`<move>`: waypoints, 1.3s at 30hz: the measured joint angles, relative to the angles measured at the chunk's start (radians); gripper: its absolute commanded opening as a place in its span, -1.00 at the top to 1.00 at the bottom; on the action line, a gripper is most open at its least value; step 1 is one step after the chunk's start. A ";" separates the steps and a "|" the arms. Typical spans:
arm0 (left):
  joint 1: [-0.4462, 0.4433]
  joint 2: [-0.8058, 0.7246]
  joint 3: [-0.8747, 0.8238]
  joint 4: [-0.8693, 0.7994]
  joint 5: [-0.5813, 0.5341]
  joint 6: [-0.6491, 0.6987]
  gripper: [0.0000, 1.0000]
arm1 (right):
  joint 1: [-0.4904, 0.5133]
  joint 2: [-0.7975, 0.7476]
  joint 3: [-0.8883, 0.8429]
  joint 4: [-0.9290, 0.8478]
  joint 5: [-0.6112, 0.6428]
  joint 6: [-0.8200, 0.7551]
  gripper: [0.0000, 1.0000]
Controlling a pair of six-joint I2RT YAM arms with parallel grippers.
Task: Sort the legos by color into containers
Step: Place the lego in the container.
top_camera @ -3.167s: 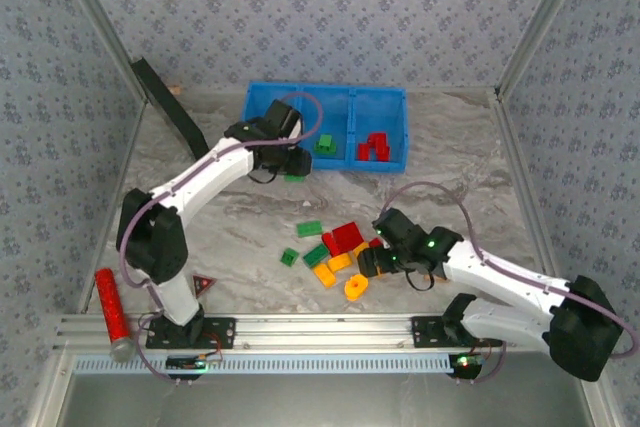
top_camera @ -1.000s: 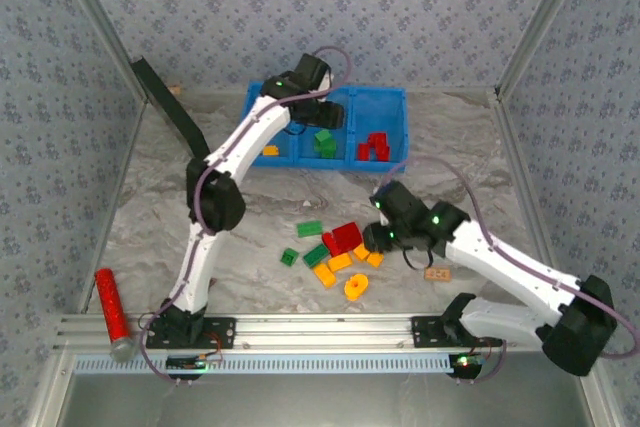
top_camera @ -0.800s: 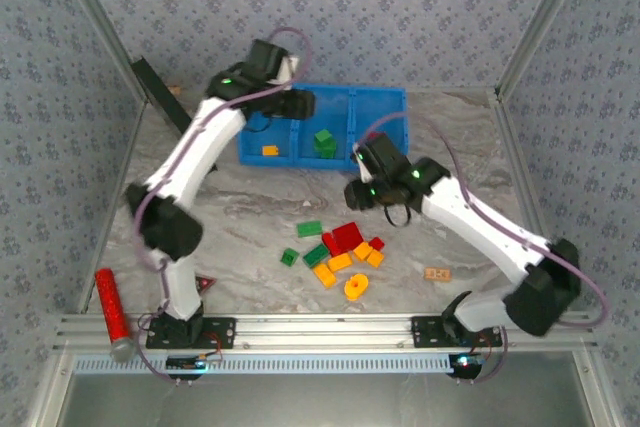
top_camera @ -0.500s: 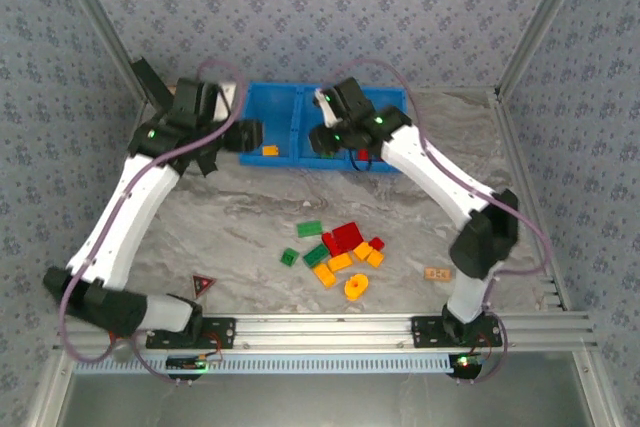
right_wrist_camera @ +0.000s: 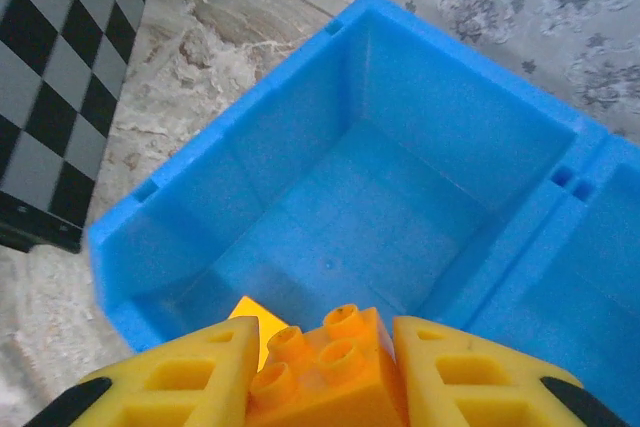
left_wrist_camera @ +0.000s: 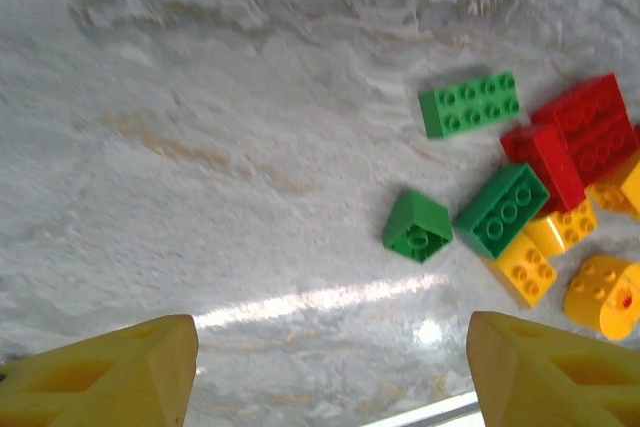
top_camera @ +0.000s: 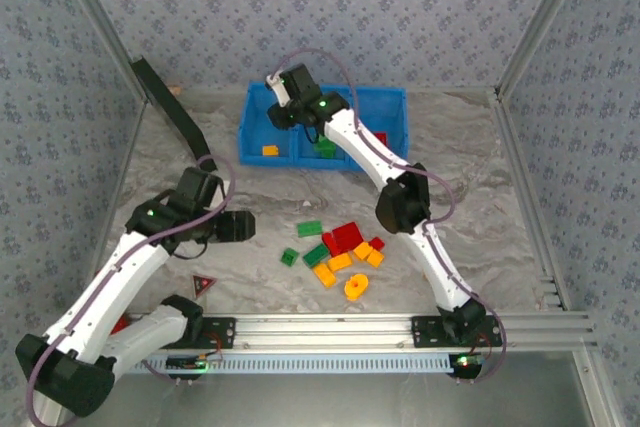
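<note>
Right gripper (right_wrist_camera: pixel 325 379) is clamped on an orange brick (right_wrist_camera: pixel 330 357) above the left compartment of the blue bin (right_wrist_camera: pixel 250 197). Left gripper (left_wrist_camera: pixel 330 377), jaws apart and empty, hovers left of the loose legos (left_wrist_camera: pixel 500 209).

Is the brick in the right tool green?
No, the brick held in the right tool above the blue bin is orange, with its round studs showing in the right wrist view.

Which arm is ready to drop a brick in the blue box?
Right. The right gripper holds an orange brick above the end compartment of the blue bin. The left gripper hangs open over the table.
</note>
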 measured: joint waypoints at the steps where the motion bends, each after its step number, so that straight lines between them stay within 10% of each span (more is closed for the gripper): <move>1: -0.018 -0.006 -0.018 0.000 0.002 -0.016 -0.43 | 0.003 0.018 0.002 0.014 0.001 -0.016 0.33; 15: -0.203 0.018 -0.132 0.058 0.003 -0.174 -0.43 | 0.120 0.187 0.043 0.062 0.122 -0.324 0.32; 39: -0.338 0.265 -0.130 0.182 -0.058 -0.171 -0.48 | 0.111 0.176 0.033 0.070 0.163 -0.375 -0.15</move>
